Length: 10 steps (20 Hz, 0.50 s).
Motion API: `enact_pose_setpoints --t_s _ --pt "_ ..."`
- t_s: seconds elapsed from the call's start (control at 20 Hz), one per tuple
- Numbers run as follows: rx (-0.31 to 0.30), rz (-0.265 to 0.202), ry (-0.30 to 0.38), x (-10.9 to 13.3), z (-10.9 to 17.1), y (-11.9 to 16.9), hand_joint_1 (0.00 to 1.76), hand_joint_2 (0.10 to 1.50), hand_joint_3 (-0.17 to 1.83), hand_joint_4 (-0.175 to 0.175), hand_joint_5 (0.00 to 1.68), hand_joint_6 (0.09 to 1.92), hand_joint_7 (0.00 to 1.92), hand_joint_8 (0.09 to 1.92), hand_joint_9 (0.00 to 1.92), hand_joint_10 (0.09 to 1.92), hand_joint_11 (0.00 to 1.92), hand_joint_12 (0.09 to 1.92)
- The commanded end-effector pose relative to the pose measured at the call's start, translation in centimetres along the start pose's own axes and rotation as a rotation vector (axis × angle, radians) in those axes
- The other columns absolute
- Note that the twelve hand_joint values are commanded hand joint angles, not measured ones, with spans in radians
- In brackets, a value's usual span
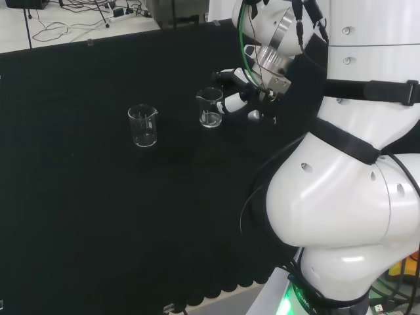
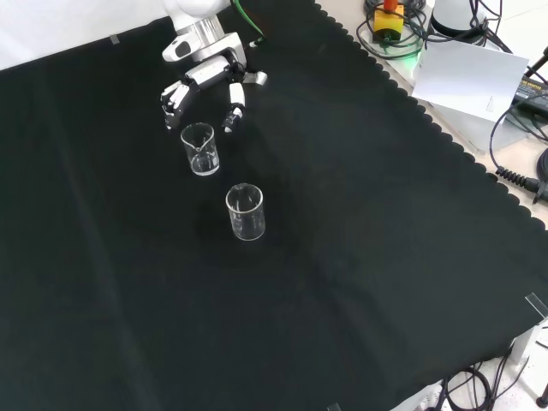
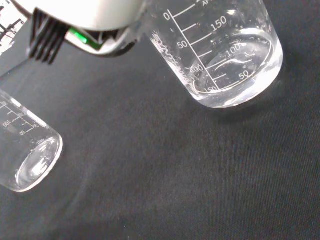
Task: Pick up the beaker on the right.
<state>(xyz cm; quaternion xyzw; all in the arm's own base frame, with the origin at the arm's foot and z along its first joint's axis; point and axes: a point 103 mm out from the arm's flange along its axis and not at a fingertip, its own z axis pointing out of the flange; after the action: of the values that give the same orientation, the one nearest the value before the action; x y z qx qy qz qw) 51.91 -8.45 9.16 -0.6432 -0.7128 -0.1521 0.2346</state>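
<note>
Here the hand [image 2: 210,75] nears one beaker [image 2: 200,148]; another beaker [image 2: 246,211] stands apart (upright)

Looked like a lab: bench under black cloth [image 2: 360,257], two graduated glass beakers [image 2: 245,211] [image 2: 200,148], white robot arm [image 1: 348,197], cables [image 1: 79,20] and electronics at the edges.

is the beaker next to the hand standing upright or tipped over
Upright. The beaker stands on its base on the black cloth, rim up, in both head and front views; the hand sits beside it.
</note>
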Motion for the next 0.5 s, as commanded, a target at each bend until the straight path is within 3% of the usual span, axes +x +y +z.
enact_pose_setpoints --t_s 0.05,0.5 --pt "-0.019 -0.012 0.024 -0.01 0.57 -0.09 0.91 0.5 0.7 -0.075 0.51 0.09 0.3 0.76 0.42 0.7 0.0 1.41" --pt "-0.049 -0.026 0.057 -0.19 1.4 -0.1 0.91 0.5 0.71 -0.077 0.51 0.09 0.31 0.76 0.44 0.7 0.0 1.42"
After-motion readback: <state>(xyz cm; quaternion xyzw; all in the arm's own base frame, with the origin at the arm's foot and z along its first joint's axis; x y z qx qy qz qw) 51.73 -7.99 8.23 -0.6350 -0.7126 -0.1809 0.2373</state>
